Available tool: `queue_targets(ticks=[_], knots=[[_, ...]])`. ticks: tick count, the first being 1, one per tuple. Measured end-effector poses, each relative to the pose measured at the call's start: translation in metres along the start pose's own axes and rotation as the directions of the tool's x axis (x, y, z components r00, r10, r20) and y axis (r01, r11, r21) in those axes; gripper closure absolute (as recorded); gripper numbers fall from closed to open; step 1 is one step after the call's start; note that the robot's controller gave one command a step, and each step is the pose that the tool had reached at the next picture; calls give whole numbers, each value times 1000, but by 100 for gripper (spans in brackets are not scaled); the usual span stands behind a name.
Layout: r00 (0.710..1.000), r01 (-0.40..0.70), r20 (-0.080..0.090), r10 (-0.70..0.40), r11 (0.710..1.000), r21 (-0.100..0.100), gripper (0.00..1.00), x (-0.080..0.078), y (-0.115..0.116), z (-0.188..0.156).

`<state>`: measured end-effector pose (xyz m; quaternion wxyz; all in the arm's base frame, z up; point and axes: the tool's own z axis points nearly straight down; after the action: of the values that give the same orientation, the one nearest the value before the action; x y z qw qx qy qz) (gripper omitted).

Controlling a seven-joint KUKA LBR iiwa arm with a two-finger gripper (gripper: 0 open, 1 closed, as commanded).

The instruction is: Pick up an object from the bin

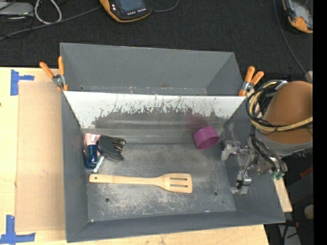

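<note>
My gripper hangs at the bin's right side, low over the sloping right wall, with nothing seen in it. The nearest loose thing is a small purple cup lying on its side at the back right of the floor, up and to the left of the gripper. A wooden slotted spatula lies flat across the middle of the floor, its slotted blade towards the gripper and a gap of bare floor between them.
At the left wall a black tool-like thing lies against a blue object and a pink one. Bare floor stretches between the spatula's blade and the right wall. The arm's orange cover and cables sit outside the right rim.
</note>
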<state>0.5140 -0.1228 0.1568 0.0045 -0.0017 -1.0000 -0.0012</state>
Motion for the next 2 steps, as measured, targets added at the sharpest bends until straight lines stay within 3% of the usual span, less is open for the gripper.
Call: queue_targets(ticks=[1, 2], knots=[[1000, 5, 7, -5, 1000, 2, 0, -2, 1, -4], [991, -131, 7, 131, 991, 0, 0, 26, 61, 68]])
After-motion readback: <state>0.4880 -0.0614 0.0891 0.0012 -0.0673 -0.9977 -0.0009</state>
